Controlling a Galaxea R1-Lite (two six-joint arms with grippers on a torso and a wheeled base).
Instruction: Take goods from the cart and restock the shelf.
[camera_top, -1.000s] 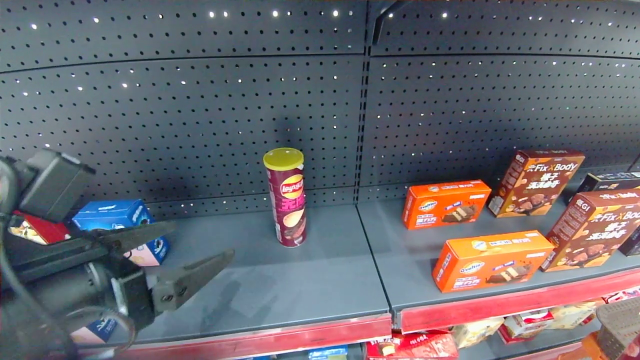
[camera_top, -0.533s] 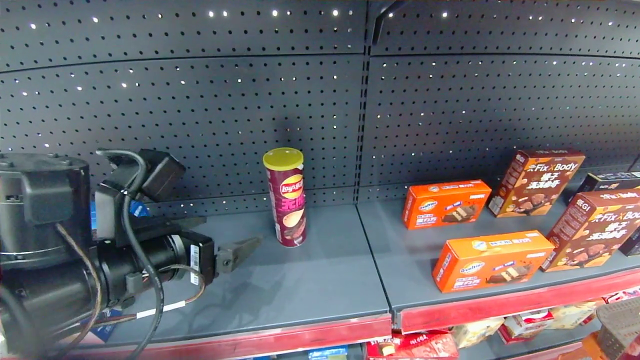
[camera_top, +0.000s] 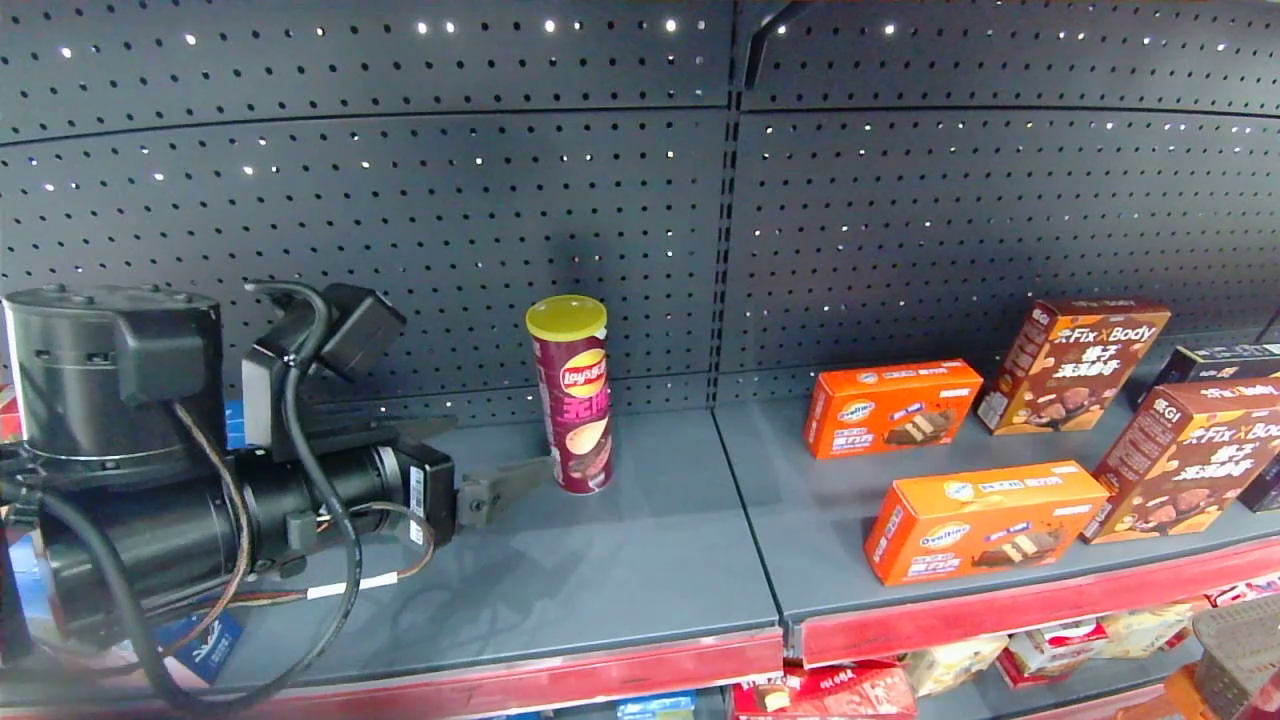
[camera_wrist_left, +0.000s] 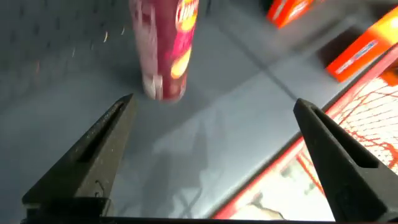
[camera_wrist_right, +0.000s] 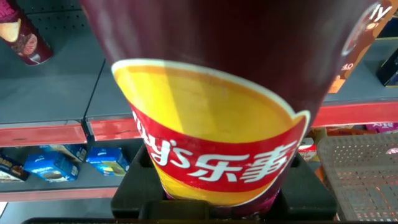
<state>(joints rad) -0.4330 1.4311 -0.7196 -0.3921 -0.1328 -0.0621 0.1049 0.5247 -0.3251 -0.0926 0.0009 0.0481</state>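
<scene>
- Hanging low over the grey shelf (camera_top: 620, 560), the left gripper (camera_top: 500, 443) is sitting at about 9 o'clock of the standing chip can (camera_top: 572, 400). Its jaws are spread wide and pointing at the can.
- From the left wrist view, that same gripper (camera_wrist_left: 212, 102) is gaping open. The standing chip can (camera_wrist_left: 163, 50) is sitting just past the fingertips, a bit off toward one finger (camera_wrist_left: 93, 149) and not touching it.
- That can is standing upright with its yellow lid (camera_top: 566, 317) on, right up by the pegboard back wall (camera_top: 400, 200).
- The right gripper (camera_wrist_right: 305, 190) is clamped on a second one, the held chip can (camera_wrist_right: 217, 124), which is hiding the fingers themselves. It's hanging out in front of the red shelf edge (camera_wrist_right: 43, 134).
- Two orange boxes (camera_top: 985, 520) are lying flat at 3 o'clock of the standing can, one behind the other.
- Brown boxes (camera_top: 1075, 365) are standing upright further out at 3 o'clock.
- A mesh basket (camera_top: 1240, 640) is peeking in at 4 o'clock, down low.
</scene>
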